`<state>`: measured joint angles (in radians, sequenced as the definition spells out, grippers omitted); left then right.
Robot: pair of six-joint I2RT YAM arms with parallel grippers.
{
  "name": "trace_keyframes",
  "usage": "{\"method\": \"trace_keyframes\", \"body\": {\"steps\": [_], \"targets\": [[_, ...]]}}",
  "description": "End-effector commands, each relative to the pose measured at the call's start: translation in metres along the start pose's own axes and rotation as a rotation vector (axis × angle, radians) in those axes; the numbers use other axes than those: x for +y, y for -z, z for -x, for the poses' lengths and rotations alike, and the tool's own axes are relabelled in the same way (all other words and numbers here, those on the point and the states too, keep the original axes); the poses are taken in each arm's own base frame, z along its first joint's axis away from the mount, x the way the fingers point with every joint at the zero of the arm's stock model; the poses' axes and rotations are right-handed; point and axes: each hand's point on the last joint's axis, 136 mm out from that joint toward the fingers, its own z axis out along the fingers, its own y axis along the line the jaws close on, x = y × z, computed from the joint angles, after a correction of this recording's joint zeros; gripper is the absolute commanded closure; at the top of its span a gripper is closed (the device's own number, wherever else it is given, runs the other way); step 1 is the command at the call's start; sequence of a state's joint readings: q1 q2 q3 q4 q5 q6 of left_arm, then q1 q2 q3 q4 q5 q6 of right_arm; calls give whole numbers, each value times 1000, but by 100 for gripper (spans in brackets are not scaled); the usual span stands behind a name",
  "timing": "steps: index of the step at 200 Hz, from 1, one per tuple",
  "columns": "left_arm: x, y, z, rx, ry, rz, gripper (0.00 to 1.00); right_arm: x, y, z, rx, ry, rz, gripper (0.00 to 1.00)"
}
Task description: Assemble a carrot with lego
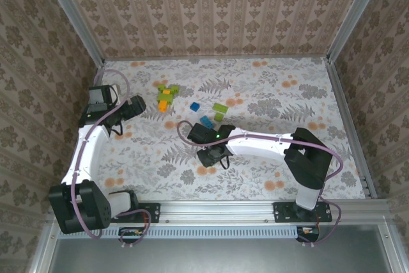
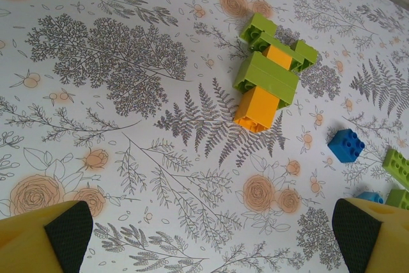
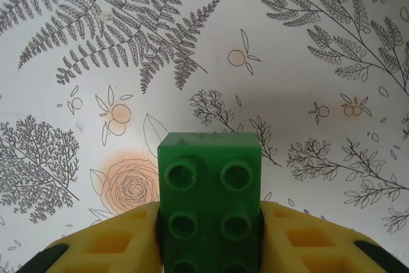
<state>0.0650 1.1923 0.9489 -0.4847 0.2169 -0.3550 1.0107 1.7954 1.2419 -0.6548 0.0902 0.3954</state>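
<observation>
Lego: small studded bricks on the flowered table [image 1: 268, 87], most of them gathered around 1 joined stack [image 1: 166, 97] of light green and orange pieces.
Stack: lies flat on the table; in the left wrist view [image 2: 267, 80] light green bricks sit at one end and across the middle, a small orange piece sits between them, and a larger orange block is at the other end.
Blue brick [image 1: 195, 107]: near the stack, to its right in the top view; it lies apart from it in the left wrist view [image 2: 346, 145].
Light green bricks: 2 loose ones [image 1: 219, 108], further right of the stack than the blue brick.
Light blue brick [image 1: 206, 121]: right of the stack and nearer the arm bases.
Dark green brick [image 3: 209, 183]: 2 studs wide, studs facing the right wrist camera, pinched between the 2 yellow fingers [image 3: 115, 244]; well apart from the stack.
Right claw [image 1: 214, 156]: closed on the dark green brick, to the right of the stack and nearer the arm bases; whether the brick touches the table cannot be told.
Left claw [image 1: 135, 108]: just left of the stack, jaws wide apart and holding nothing; its padded tips sit at the bottom corners of the left wrist view [image 2: 211, 238], with the stack ahead of them.
</observation>
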Motion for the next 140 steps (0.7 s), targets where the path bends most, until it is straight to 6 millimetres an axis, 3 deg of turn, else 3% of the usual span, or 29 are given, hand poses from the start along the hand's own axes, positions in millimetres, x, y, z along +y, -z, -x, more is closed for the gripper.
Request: {"method": "trace_keyframes", "body": {"steps": [1, 98, 140], "targets": [[-6, 0, -2, 5, -23, -26, 0, 5, -29, -54, 227, 195, 47, 62], [-5, -1, -1, 4, -23, -24, 0, 14, -15, -37, 225, 295, 81, 54], [-5, -1, -1, 6, -24, -22, 0, 20, 10, -18, 135, 299, 104, 37]]}}
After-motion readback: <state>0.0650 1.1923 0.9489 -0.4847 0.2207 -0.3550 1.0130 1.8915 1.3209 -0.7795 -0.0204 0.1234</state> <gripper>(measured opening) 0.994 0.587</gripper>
